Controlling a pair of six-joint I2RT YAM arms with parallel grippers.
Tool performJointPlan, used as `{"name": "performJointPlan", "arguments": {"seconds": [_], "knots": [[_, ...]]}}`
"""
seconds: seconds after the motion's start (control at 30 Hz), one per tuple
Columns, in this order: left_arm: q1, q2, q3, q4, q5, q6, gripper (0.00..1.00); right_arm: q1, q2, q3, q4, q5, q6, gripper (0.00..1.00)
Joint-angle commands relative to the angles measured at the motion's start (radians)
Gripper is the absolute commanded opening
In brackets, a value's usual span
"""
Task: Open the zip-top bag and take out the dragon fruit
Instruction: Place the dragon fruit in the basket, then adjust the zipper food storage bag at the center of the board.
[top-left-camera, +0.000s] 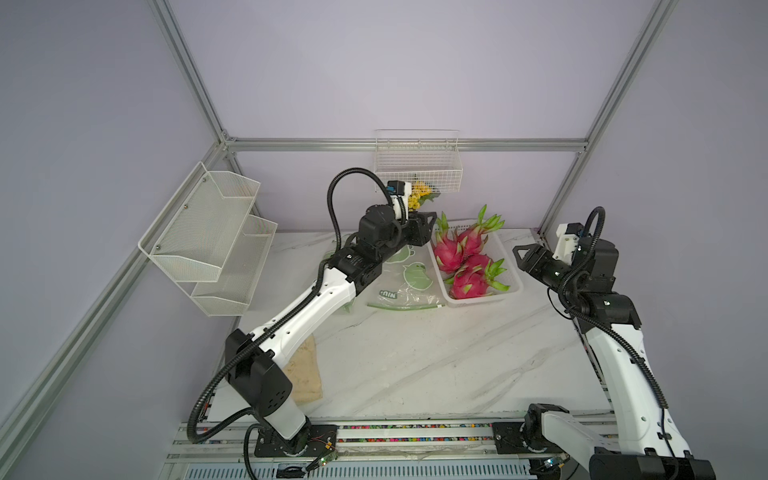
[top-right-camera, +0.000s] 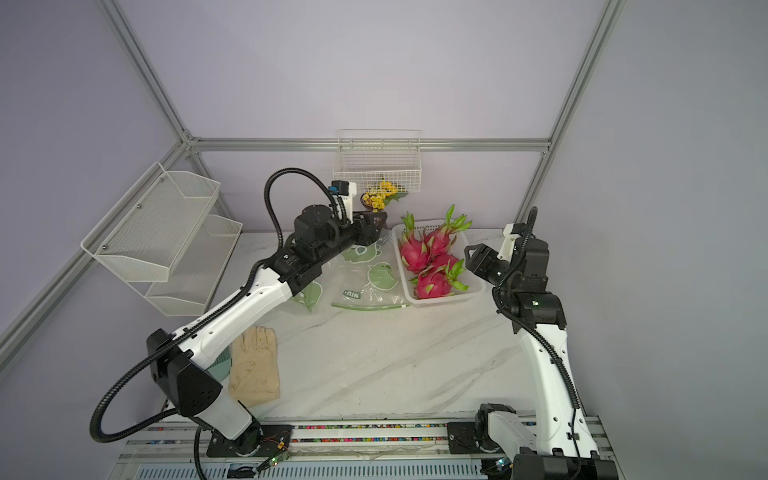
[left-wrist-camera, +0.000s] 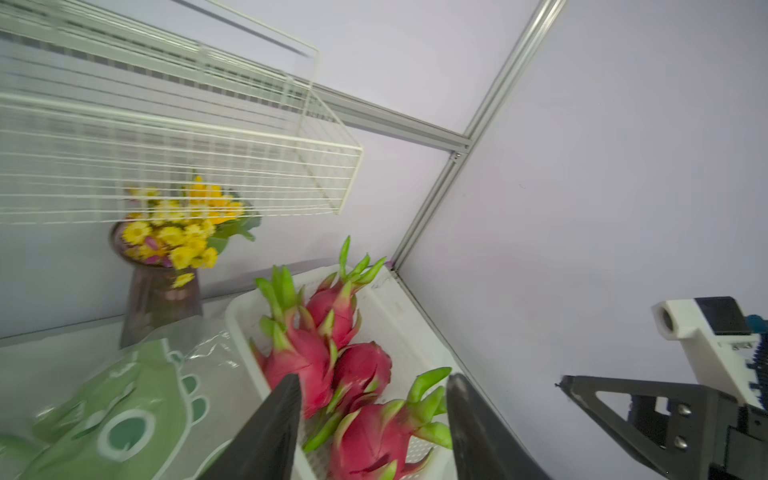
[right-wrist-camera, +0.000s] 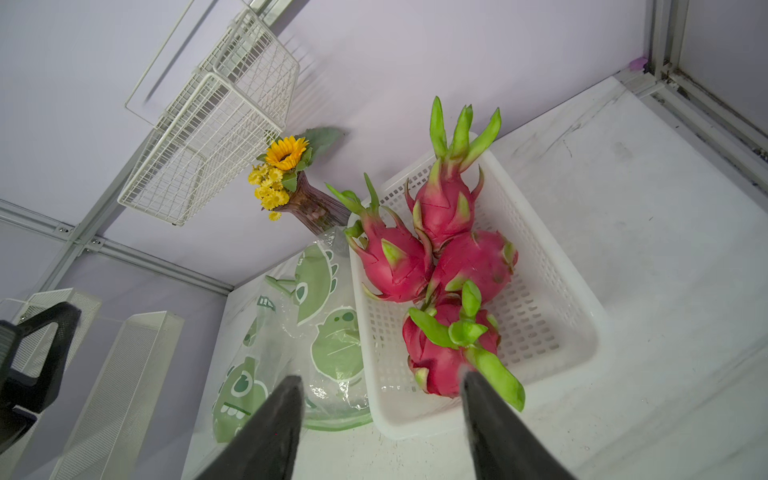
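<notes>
Left wrist view: the left gripper (left-wrist-camera: 372, 378) has its two black fingers (left-wrist-camera: 270, 428) set well apart; nothing sits between them and they touch nothing. The fruit shows beyond the gap.
Right wrist view: the right gripper (right-wrist-camera: 380, 376) also has its fingers (right-wrist-camera: 498, 432) spread wide, empty and clear of everything. They point toward the near end of the basket (right-wrist-camera: 561, 291).
Left gripper position: in both top views it hangs above the far end of the bag (top-left-camera: 405, 278), just beside the basket's far corner (top-left-camera: 428, 226) (top-right-camera: 376, 222).
Right gripper position: in a top view it hovers off the basket's right side, near the rim but apart from it (top-left-camera: 523, 253).
Dragon fruit: four pink fruits (right-wrist-camera: 395, 266) with green spikes lie piled together in the white plastic basket, touching one another.
Bag: clear plastic with green cartoon prints. It lies flat on the marble table (top-left-camera: 415, 365) just beside the basket, on the left arm's side, with its green zip strip along the near edge. I cannot tell whether the zip is open.
Vase: a dark glass vase (left-wrist-camera: 162, 299) of yellow flowers stands at the back wall behind the bag.
Glove: a beige glove (top-right-camera: 253, 365) lies near the left arm's base.
</notes>
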Motion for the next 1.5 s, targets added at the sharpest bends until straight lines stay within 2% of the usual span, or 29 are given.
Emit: {"name": "performJointPlan", "arguments": {"seconds": [0.0,0.07,0.17,0.27,0.33,0.47,0.67,0.9,1.03,1.13,1.33,1.47], "knots": [[0.071,-0.046,-0.132,-0.091,-0.109,0.058,0.58,-0.006,-0.019,-0.018,0.007,-0.024,-0.024,0.65],[0.122,-0.067,-0.205,-0.112,-0.112,0.064,0.57,-0.006,-0.021,-0.026,0.007,-0.024,-0.027,0.65],[0.207,-0.058,-0.286,-0.143,-0.017,0.042,0.49,-0.005,-0.024,-0.035,0.01,-0.027,-0.027,0.65],[0.257,0.0,-0.324,-0.184,0.06,0.001,0.47,-0.005,-0.022,-0.04,0.01,-0.032,-0.022,0.65],[0.267,0.056,-0.324,-0.224,0.049,-0.027,0.47,-0.006,-0.019,-0.05,0.02,-0.036,-0.017,0.65],[0.289,0.184,-0.261,-0.305,0.044,-0.066,0.48,-0.006,-0.016,-0.07,0.025,-0.042,-0.014,0.65],[0.317,0.35,-0.144,-0.31,0.068,-0.075,0.47,-0.006,-0.018,-0.089,0.024,-0.023,-0.024,0.65],[0.358,0.451,-0.006,-0.323,0.07,-0.065,0.47,-0.005,-0.024,-0.16,0.06,0.09,-0.077,0.68],[0.359,0.407,0.014,-0.327,0.1,-0.032,0.48,-0.006,-0.031,-0.247,0.154,0.179,-0.117,0.76],[0.359,0.324,-0.037,-0.309,0.113,-0.014,0.5,-0.005,-0.046,-0.316,0.24,0.227,-0.148,0.79],[0.359,0.026,-0.299,-0.152,0.062,0.041,0.61,-0.008,-0.076,-0.426,0.357,0.331,-0.205,0.82],[0.359,-0.16,-0.491,-0.064,-0.059,0.089,0.69,-0.009,-0.132,-0.524,0.421,0.28,-0.247,0.83]]}}
